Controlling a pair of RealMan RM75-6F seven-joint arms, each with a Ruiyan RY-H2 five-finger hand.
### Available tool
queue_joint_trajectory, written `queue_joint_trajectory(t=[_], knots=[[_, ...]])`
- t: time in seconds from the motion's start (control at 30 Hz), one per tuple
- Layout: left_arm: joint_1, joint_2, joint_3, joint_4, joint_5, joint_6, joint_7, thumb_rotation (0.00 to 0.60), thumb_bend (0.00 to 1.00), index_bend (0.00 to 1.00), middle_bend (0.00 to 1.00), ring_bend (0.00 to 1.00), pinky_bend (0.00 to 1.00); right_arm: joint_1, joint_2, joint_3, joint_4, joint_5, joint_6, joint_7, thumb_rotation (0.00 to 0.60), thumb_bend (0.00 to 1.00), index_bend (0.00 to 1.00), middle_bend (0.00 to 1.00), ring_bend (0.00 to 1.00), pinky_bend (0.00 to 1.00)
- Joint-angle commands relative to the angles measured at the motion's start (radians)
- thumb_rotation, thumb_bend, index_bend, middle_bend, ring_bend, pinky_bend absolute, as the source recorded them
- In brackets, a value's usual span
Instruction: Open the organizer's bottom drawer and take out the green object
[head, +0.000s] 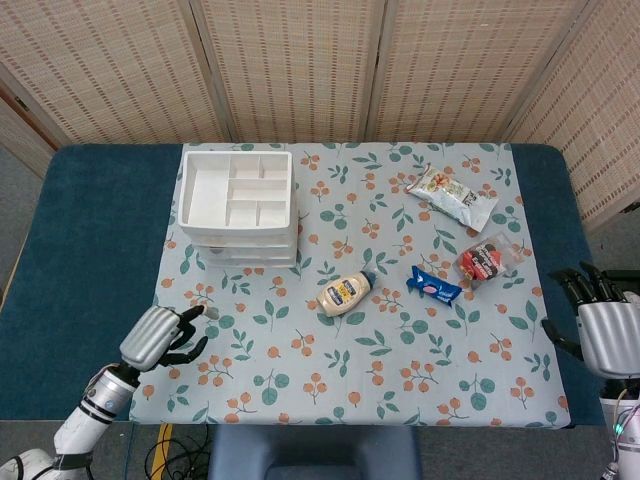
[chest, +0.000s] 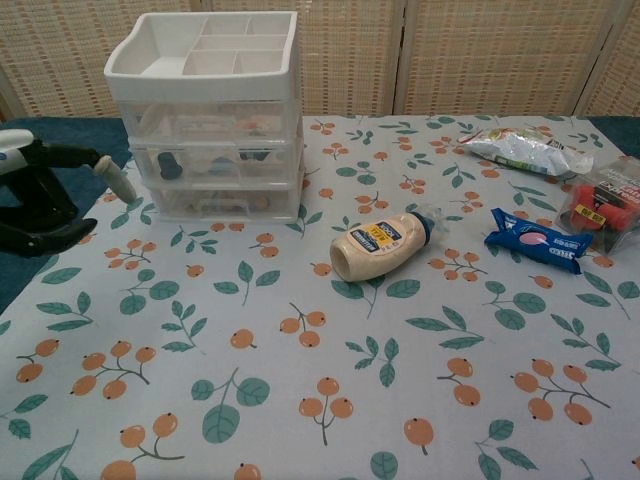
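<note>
At the near-left edge of the floral cloth (head: 300, 400), I have the left hand (head: 160, 337) over the cloth's border, fingers apart and holding nothing, well short of the organizer (head: 238, 205). The chest view shows the same hand's dark fingers (chest: 45, 195) just left of the drawer stack, apart from it. The right hand (head: 600, 325) sits off the cloth's right edge over the blue table (head: 95, 230), fingers spread, empty. Open cloth lies between left hand and organizer front. The organizer is white and three-tiered, with a divided top tray, at the cloth's far-left corner; its bottom drawer (chest: 225, 200) is closed, translucent, contents unclear, and I cannot pick out the green object. A mayonnaise bottle (head: 346, 293) lies mid-cloth, to the organizer's right.
</note>
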Motion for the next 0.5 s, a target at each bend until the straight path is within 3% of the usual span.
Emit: queue_joint_trajectory(t=[0.03, 0.5], knots=[[-0.056, -0.050, -0.009, 0.032, -0.017, -0.067, -0.031, 0.600, 0.50, 0.35, 0.99, 1.00, 1.00, 0.002, 0.000, -0.001, -0.001, 0.001, -0.002, -0.001, 0.600, 0.25, 0.20, 0.24, 0.16, 0.25], [-0.183, -0.136, -0.066, 0.077, -0.176, -0.251, -0.191, 0.600, 0.53, 0.22, 1.00, 1.00, 1.00, 0.008, 0.004, 0.001, -0.005, -0.002, -0.001, -0.004, 0.600, 0.26, 0.20, 0.24, 0.16, 0.25]])
